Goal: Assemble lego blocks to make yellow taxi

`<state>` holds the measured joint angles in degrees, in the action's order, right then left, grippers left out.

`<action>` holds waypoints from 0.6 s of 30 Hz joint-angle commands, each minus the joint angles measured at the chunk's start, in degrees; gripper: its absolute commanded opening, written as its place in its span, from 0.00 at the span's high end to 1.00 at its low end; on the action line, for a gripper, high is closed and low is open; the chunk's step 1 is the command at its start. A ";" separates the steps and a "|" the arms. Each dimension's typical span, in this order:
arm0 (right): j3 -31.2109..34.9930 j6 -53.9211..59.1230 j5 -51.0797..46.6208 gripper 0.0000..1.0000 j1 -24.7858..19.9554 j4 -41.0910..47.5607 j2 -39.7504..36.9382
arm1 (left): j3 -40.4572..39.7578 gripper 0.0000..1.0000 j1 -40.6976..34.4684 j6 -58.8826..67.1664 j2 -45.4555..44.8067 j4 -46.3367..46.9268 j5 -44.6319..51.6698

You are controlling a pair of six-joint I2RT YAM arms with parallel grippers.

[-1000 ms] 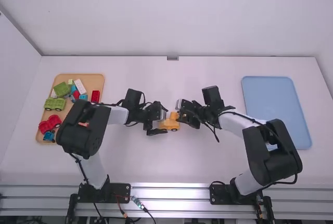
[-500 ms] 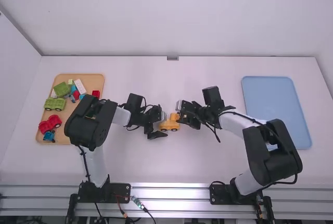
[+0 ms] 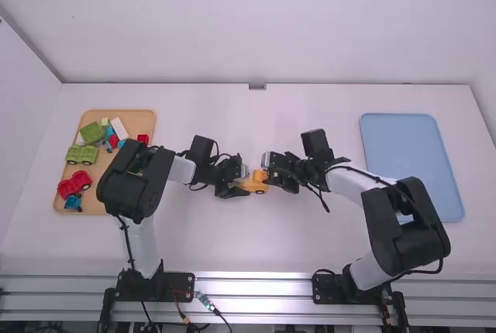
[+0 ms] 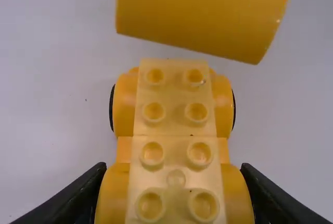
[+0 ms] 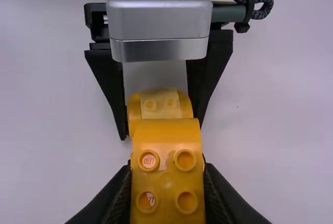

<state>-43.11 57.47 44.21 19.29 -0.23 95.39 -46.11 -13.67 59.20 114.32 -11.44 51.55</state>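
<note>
L gripper (image 3: 240,189): closing on yellow wheeled base (image 4: 177,130), one finger ea. side, studs exposed. R gripper (image 3: 271,173): clamped on yellow block (image 5: 166,146), 4 studs visible. Block is nr. one end of base; contact unclear. Both pcs. at approx. ctr. of white table (image 3: 217,244). L side: tan tray (image 3: 142,124) w/ green, red, blue & white pcs. R side: blue tray (image 3: 407,155).
</note>
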 commanded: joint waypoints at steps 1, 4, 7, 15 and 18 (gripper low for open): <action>-1.51 0.68 0.92 0.92 0.26 -0.40 -0.54 | 0.79 0.53 0.17 0.63 1.18 0.07 0.87; -1.51 0.63 0.92 0.93 0.26 -1.43 0.35 | 0.79 0.59 0.17 0.61 1.18 0.04 0.90; -1.51 0.35 1.56 0.93 0.26 -2.31 1.27 | 0.66 0.59 0.17 0.44 1.18 0.24 0.94; -1.55 1.11 2.12 1.00 0.26 -2.50 2.39 | 0.55 0.79 0.15 0.46 1.18 0.04 1.97; -2.14 1.09 2.21 1.00 0.26 -2.96 3.89 | 0.20 0.87 0.17 0.42 1.18 0.52 1.68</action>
<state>-43.29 58.48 45.17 19.29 -3.09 97.51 -46.11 -13.67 59.16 114.34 -11.27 51.59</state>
